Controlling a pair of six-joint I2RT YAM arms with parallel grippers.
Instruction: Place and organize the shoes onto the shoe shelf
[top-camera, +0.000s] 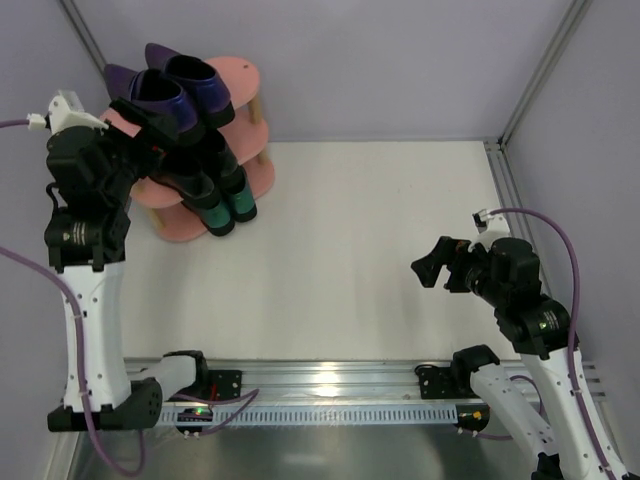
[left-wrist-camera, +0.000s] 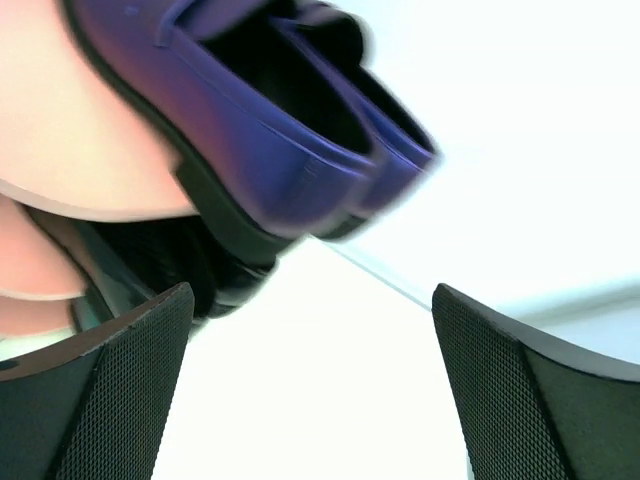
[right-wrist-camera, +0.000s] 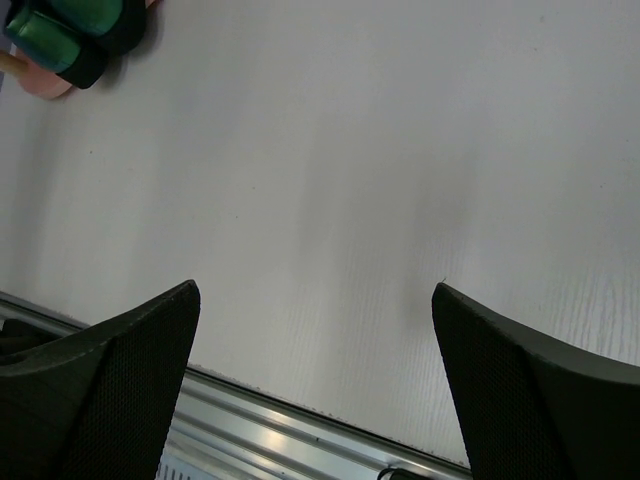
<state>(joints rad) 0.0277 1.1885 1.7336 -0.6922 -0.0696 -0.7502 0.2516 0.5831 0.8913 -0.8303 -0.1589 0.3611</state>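
Note:
The pink shoe shelf (top-camera: 252, 78) stands at the back left. The purple pair (top-camera: 175, 85) lies on its top board, the black pair (top-camera: 205, 160) on the middle board, the teal-green pair (top-camera: 228, 208) on the bottom board. My left gripper (top-camera: 160, 130) is open and empty, right in front of the shelf at the heels of the purple shoes (left-wrist-camera: 290, 130); its fingers (left-wrist-camera: 120, 390) touch nothing. My right gripper (top-camera: 432, 265) is open and empty over the table at the right. The teal-green heels also show in the right wrist view (right-wrist-camera: 70, 30).
The white table (top-camera: 380, 240) spreads between the arms. A metal rail (top-camera: 330, 385) runs along the near edge. Frame posts (top-camera: 540, 70) and grey walls close in the back and sides.

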